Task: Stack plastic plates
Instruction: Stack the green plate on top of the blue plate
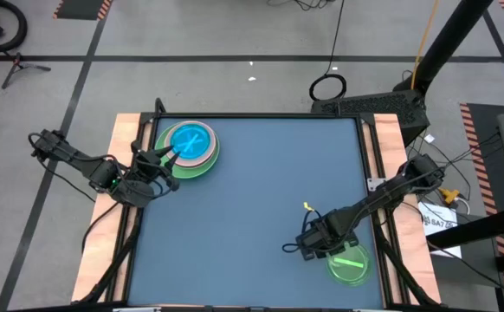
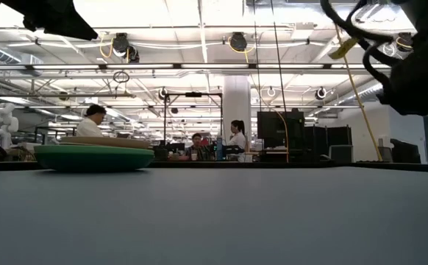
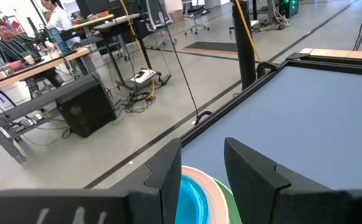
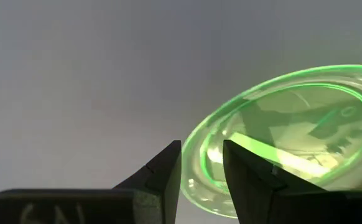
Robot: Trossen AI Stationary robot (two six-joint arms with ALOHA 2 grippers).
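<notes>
A stack of plates (image 1: pixel 189 147) stands at the table's far left. It has a dark green plate at the bottom, pale plates above it and a translucent blue plate (image 3: pixel 190 196) on top. The low view shows the stack (image 2: pixel 93 156) from the side. My left gripper (image 1: pixel 167 158) is part open high above the stack's left side, and the blue plate shows below its fingers (image 3: pixel 199 168). A translucent lime plate (image 1: pixel 349 263) is at the near right. My right gripper (image 1: pixel 326 251) is part open and not holding it. My right gripper (image 4: pixel 201 163) is at the lime plate's rim (image 4: pixel 196 149), one finger over the plate's inside and one on its outside. The plate lies flat on the mat.
The blue mat (image 1: pixel 261 199) between the stack and the lime plate is bare. Wooden strips (image 1: pixel 390 139) and dark rails border the mat. In the low view, the right arm (image 2: pixel 412 66) hangs high at the right. People sit at desks in the room beyond.
</notes>
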